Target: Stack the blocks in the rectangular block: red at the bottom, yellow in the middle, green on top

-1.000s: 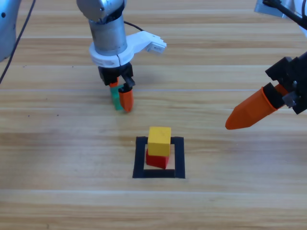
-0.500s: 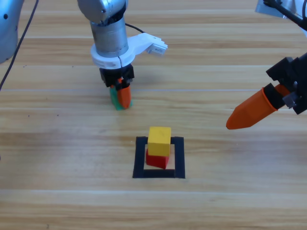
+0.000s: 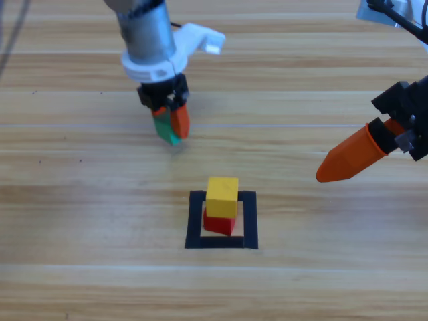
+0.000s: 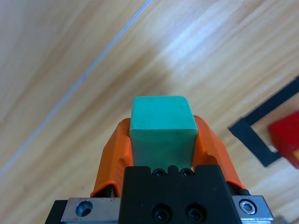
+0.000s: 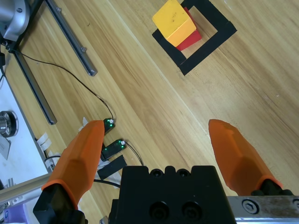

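The yellow cube [image 3: 222, 196] rests on the red cube [image 3: 219, 223] inside the black tape square [image 3: 196, 221]; both also show in the right wrist view, yellow cube [image 5: 175, 22] over red cube [image 5: 192, 37]. My left gripper [image 3: 171, 127] is shut on the green cube [image 3: 162, 128], lifted off the table, up and left of the stack. In the left wrist view the green cube [image 4: 162, 126] sits clamped between the orange jaws. My right gripper [image 3: 341, 162] hangs open at the right, apart from the stack.
The tape square's corner [image 4: 254, 135] and the red cube [image 4: 286, 135] show at the left wrist view's right edge. Cables and metal rails [image 5: 70, 35] lie on the table at the left of the right wrist view.
The left gripper closed on the green cube and has raised it off the table, shifting slightly up the picture. The right arm and the stack have not moved.
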